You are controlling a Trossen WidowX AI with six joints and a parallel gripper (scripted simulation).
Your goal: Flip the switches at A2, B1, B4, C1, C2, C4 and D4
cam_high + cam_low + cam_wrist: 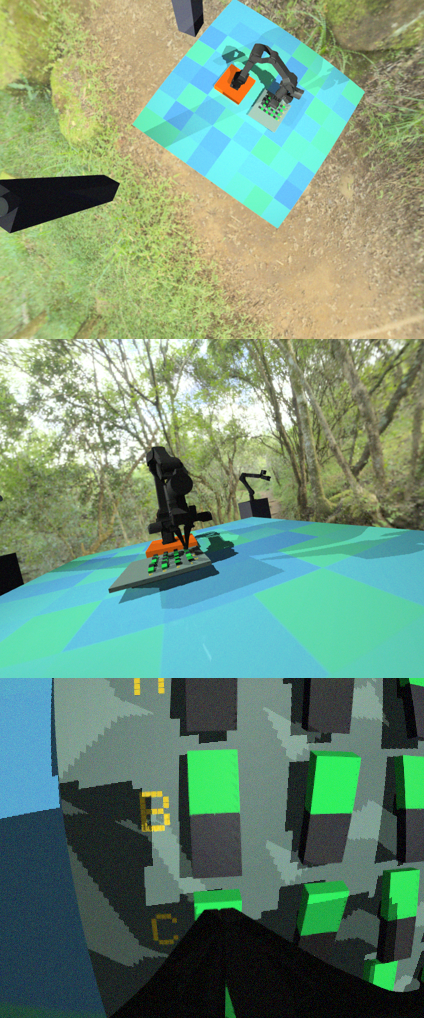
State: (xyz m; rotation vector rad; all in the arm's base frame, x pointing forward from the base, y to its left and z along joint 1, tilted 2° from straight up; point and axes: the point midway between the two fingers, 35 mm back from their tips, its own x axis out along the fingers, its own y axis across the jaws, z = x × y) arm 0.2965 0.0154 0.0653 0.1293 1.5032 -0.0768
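The grey switch panel [262, 119] [130, 576] [85, 743] lies on the table with rows of green-and-dark rocker switches. My gripper [185, 548] [218, 923] is shut and empty, pointing down over column 1 at row C. In the wrist view its tips cover the near part of switch C1 [218, 897], with only the green far end showing; contact cannot be told. Switch B1 [215, 813] shows whole just beyond the tips. Switch B2 [334, 785] and switch C2 [324, 912] stand to the right. Most of row D is hidden behind the fingers.
The orange block [225, 84] [154, 550] under the arm's base is beside the panel. The patchwork table top [247, 169] [212, 621] surrounds both. A dark post [187, 17] and a black beam [59, 198] stand off the table. Another arm on a dark pedestal [254, 509] is in the background.
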